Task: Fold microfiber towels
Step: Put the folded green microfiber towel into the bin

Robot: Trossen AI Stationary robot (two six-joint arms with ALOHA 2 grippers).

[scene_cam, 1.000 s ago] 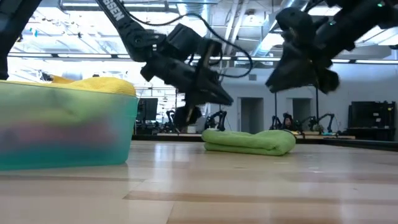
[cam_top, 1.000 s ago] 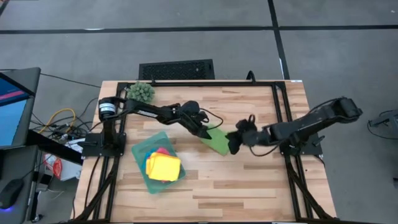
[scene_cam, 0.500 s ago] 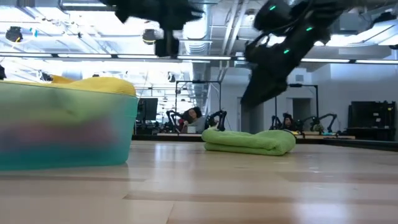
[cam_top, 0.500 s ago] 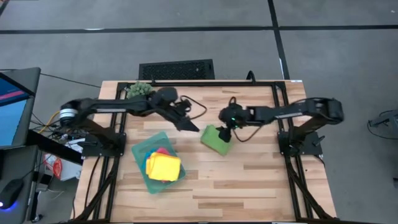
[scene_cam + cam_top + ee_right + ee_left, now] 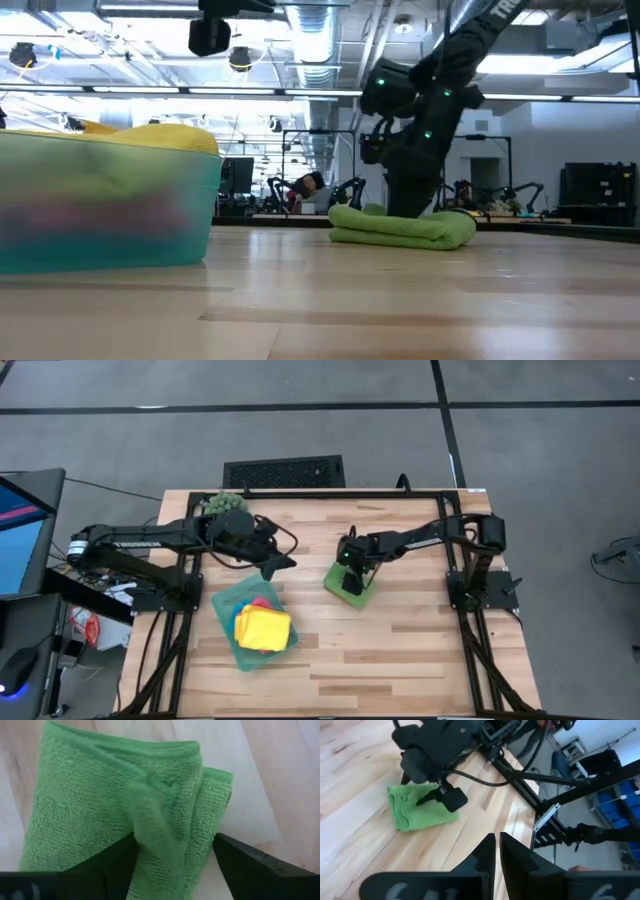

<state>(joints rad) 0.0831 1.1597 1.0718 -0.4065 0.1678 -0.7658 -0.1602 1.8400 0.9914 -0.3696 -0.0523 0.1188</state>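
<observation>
Green microfiber towel [image 5: 347, 584] lies folded into a thick bundle on the wooden table [image 5: 400, 650], directly under the right gripper [image 5: 352, 573]. That gripper points down onto the towel with its two dark fingers [image 5: 250, 865] spread wide, one on either side of a raised ridge of the green cloth; the fingers straddle the fold and have not closed on it. From table height the right arm comes down from above and its tip meets the top of the bundle, which sits flat on the wood with its rounded folded edges showing.

Away from the right gripper, toward the left arm's side and nearer the front edge of the table, stands a translucent teal tray [image 5: 228, 605]. A folded yellow towel [image 5: 263, 628] tops the pile inside it, with a strip of pink towel [image 5: 262, 603] showing beneath it at the edge nearer the grippers.

The left gripper [image 5: 283, 563] hangs above the table between the tray and the green towel, apart from both, its fingers [image 5: 485, 852] pressed together with nothing between them. Behind the left arm, at the far edge of the table, sits a small spiky green ball plant [image 5: 226, 506].
</observation>
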